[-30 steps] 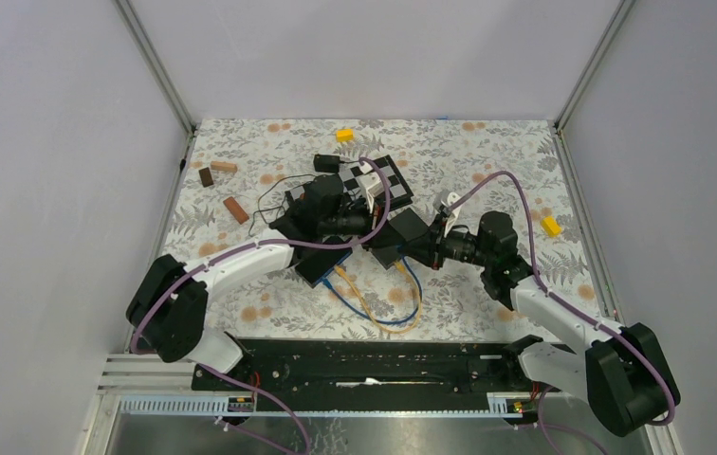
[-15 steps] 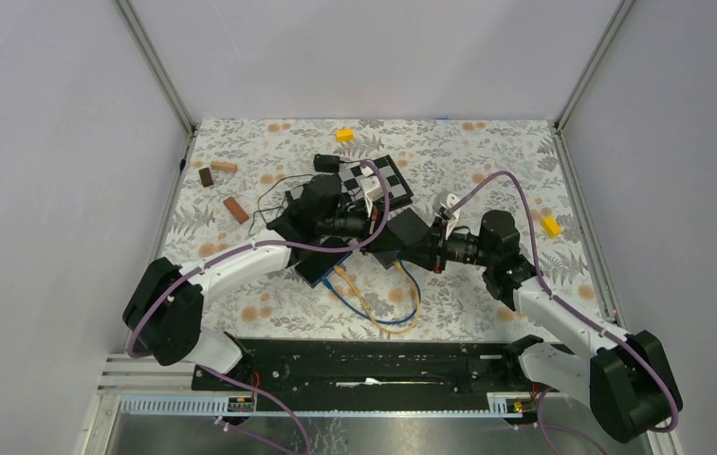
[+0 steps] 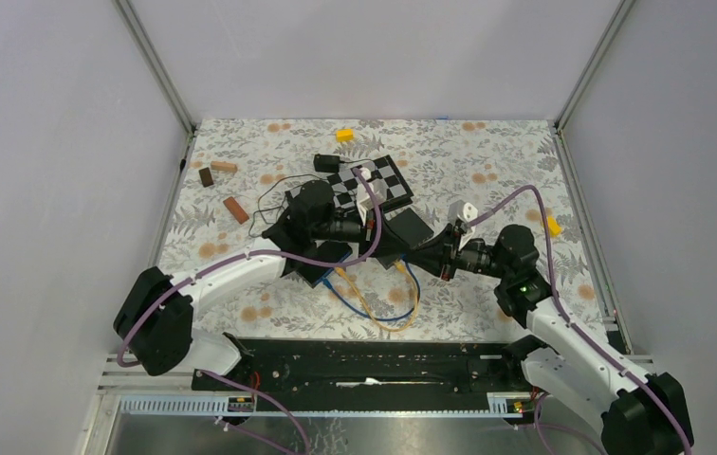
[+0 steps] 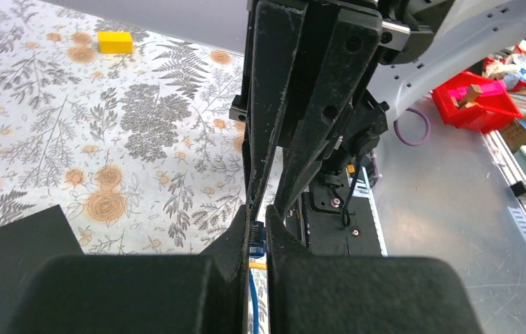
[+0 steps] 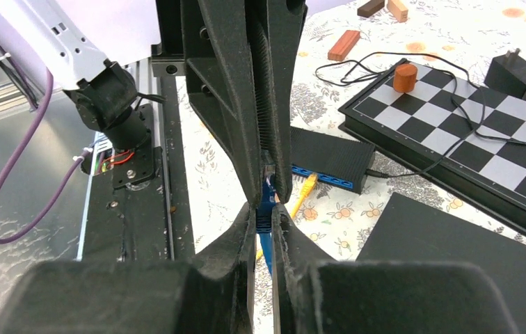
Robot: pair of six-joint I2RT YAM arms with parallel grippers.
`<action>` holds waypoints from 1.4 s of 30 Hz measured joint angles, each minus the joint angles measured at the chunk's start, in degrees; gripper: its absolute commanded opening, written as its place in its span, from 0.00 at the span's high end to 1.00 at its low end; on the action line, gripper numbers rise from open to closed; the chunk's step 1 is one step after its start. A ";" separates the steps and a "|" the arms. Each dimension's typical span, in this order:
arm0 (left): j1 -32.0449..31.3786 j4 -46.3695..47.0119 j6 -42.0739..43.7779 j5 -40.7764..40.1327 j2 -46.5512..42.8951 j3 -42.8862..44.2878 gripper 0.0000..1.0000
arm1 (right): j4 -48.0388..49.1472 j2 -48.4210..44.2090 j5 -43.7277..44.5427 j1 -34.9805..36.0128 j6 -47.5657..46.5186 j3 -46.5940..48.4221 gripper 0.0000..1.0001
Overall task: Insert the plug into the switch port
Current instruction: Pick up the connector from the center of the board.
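L claw (image 4: 257, 217), R claw (image 5: 264, 207) both clenched on blue plug (image 4: 257, 235), tip to tip, switch (image 5: 330, 157) nr, chessboard (image 5: 455, 132) beyond

High rear camera overlooks table (image 3: 487, 152); wrist cameras close-up.

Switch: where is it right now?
Right wrist view, centre: the switch lies right beside the checkerboard, on its left, with a yellow plug by its blue port face.
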 measured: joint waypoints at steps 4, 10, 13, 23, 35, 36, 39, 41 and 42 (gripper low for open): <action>-0.17 0.46 1.22 2.82 -0.02 -0.02 1.00 | -2.32 -1.75 -1.27 0.00 -0.02 0.11 1.00; -0.66 1.29 4.57 6.78 -0.42 -0.09 1.00 | -9.53 -4.70 -1.51 0.48 -0.20 2.23 1.00; -1.18 1.36 7.63 7.76 -1.42 -0.09 1.00 | -10.88 -6.29 -1.20 0.81 -0.26 2.69 1.00; -2.23 -3.02 22.01 7.65 -5.35 0.42 1.00 | -9.11 -7.19 -0.15 1.44 -0.46 3.58 1.00; -0.94 -5.57 24.13 6.05 -8.22 0.83 1.00 | -13.05 -10.40 -1.38 1.18 -0.83 6.60 1.00; 0.31 -6.12 24.02 5.38 -8.15 0.61 1.00 | -13.57 -11.56 -1.57 1.16 -0.66 6.69 1.00; 4.11 -7.91 23.71 3.54 -8.00 -1.07 1.00 | -13.79 -14.86 -1.86 1.22 -0.35 7.02 1.00; 5.75 -8.85 23.30 2.67 -8.00 -2.34 1.00 | -13.73 -16.68 -1.99 1.22 -0.20 7.10 1.00; 5.90 -9.16 23.10 2.54 -8.00 -2.69 1.00 | -13.57 -17.33 -2.08 1.22 -0.20 7.13 1.00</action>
